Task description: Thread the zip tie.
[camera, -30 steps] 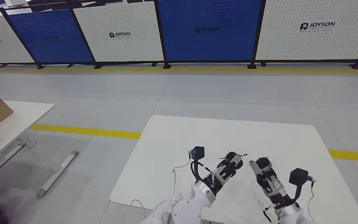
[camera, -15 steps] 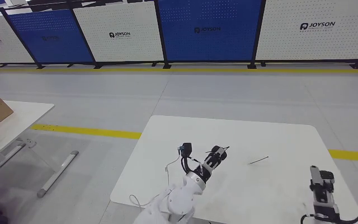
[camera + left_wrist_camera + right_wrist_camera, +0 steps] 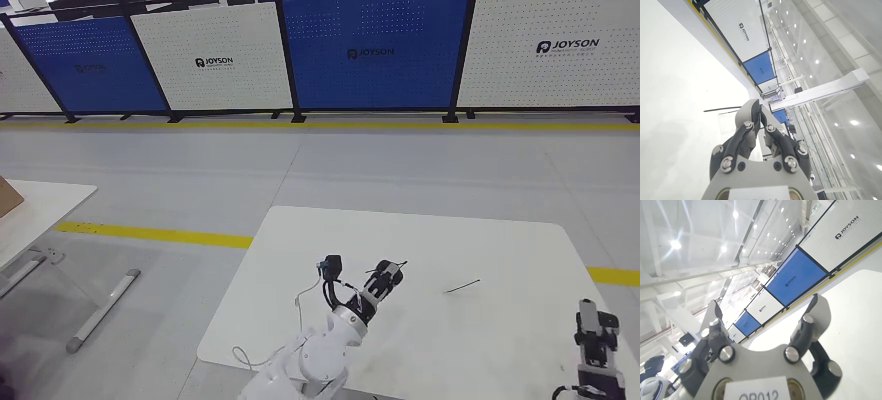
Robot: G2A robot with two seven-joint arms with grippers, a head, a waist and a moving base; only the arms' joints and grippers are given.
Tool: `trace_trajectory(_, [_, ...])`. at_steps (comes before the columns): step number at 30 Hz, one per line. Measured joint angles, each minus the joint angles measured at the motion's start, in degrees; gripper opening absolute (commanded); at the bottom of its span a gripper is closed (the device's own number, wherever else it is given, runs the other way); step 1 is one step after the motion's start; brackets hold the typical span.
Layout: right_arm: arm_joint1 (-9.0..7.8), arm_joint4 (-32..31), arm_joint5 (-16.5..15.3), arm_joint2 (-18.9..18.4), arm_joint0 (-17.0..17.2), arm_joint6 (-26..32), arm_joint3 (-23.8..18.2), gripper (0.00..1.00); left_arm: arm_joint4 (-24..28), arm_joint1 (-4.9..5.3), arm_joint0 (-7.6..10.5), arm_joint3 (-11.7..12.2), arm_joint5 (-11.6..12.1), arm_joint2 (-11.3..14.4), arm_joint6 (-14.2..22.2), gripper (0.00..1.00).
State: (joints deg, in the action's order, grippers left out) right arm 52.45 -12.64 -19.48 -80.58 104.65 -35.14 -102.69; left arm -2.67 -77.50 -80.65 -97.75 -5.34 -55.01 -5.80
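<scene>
Left gripper [image 3: 759, 110] clenched, pads together. A thin black strand [image 3: 721, 109] sticks out sideways from its fingertips over the white rectangular table [image 3: 420, 230]. It looks pinched there and is likely a tie, but the contact point is hidden behind one finger, so can't confirm.

Right gripper [image 3: 765, 303] released, jaws wide, nothing in them. It sits at the table's near right corner.

Thin black plastic zip tie [image 3: 462, 287] lies flat on the table between the two arms, nearer the left one and well apart from the right.

Handling guess: very light, springy and slick. It lies flush on the surface, so it's hard to get under. Pinch near one end, pads across the width, and leave the tip free for threading.

Room: the tie lies well in from every table edge. There's space to come down from above or in from either side.
</scene>
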Motion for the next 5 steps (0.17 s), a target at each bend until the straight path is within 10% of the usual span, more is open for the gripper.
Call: trace_trajectory(5, [0.0, 0.0, 0.0, 0.0, 0.0, 0.0, 0.0, 1.0, 0.0, 0.0, 0.0, 0.0, 0.0, 0.0, 0.0, 0.0])
